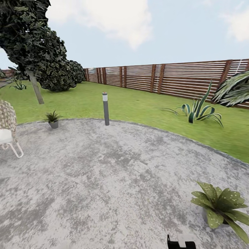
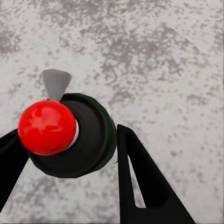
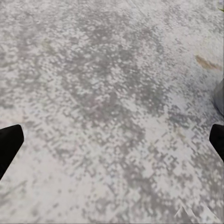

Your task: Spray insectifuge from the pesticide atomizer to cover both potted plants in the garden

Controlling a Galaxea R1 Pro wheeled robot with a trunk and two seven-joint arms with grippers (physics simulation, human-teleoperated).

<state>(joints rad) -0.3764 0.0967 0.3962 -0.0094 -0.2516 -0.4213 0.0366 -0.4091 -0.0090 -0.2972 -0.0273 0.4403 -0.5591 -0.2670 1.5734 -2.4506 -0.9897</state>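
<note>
Mottled grey paving forms the round patio, and we note green lawn beyond it, bounded by a brown slatted wooden fence. In the head view, one potted plant, with speckled pointed leaves, stands on the paving at the near right. A second potted plant in a small grey pot sits far off at the patio's rear left edge, well apart from the first. A grey bollard lamp stands at the border of paving and grass, to the right of that far pot. A woven chair is partly visible at the left edge, and a spiky striped plant grows in the grass at the right.

In the left wrist view, we record the left gripper closed around the pesticide atomizer: a dark rounded body with a red cap and a small grey nozzle tip, held between the two black fingers above the paving.

In the right wrist view, the right gripper holds nothing; its two fingertips stand wide apart at the picture's edges, above bare paving.
</note>
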